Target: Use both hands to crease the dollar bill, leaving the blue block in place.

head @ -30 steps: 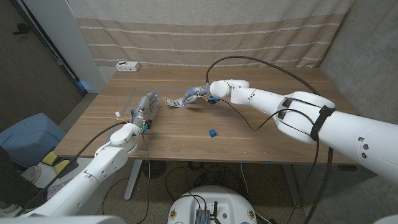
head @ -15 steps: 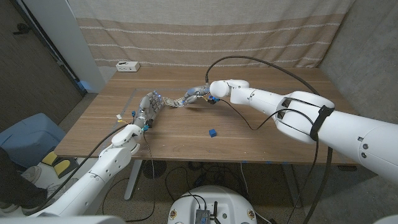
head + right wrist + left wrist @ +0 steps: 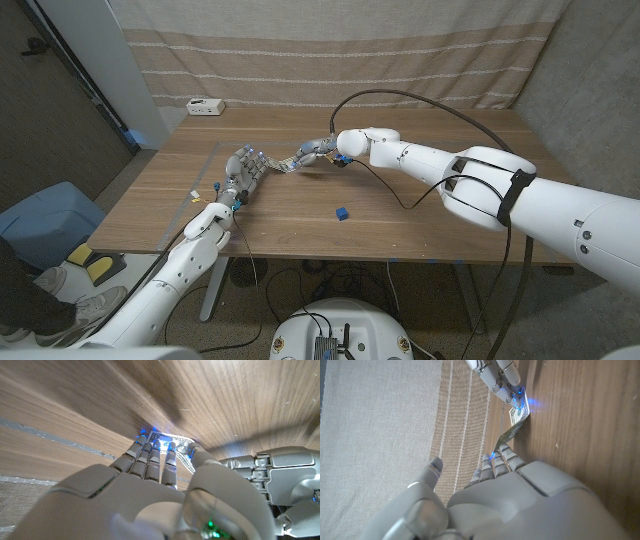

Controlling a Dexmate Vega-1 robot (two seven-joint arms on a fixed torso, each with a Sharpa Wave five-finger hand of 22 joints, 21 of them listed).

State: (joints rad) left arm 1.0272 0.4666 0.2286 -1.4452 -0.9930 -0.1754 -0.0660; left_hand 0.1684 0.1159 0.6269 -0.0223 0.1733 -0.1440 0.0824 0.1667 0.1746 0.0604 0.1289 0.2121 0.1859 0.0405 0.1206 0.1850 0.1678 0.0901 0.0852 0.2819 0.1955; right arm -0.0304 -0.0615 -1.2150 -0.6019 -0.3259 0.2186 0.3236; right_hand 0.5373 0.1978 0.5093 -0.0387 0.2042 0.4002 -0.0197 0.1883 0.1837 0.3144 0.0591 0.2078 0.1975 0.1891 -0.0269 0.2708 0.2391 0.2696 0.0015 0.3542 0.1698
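Dollar bill: the dollar bill is seen near the middle of the desk, toward its far side, between the two hands; it is lifted and bent rather than lying flat, as shown in the left wrist view.
Right hand: the right hand is held over the bill's right end, and that end is held down against the desk under its fingertips, as seen in the right wrist view.
Left hand: the left hand is brought up to the bill's left end, its fingers held close together with the fingertips at the bill's edge; whether the bill is gripped cannot be told.
Blue block: the blue block is seen on the desk nearer the front edge, well apart from both hands and the bill.
White box: a small white box is set at the far left corner of the desk.
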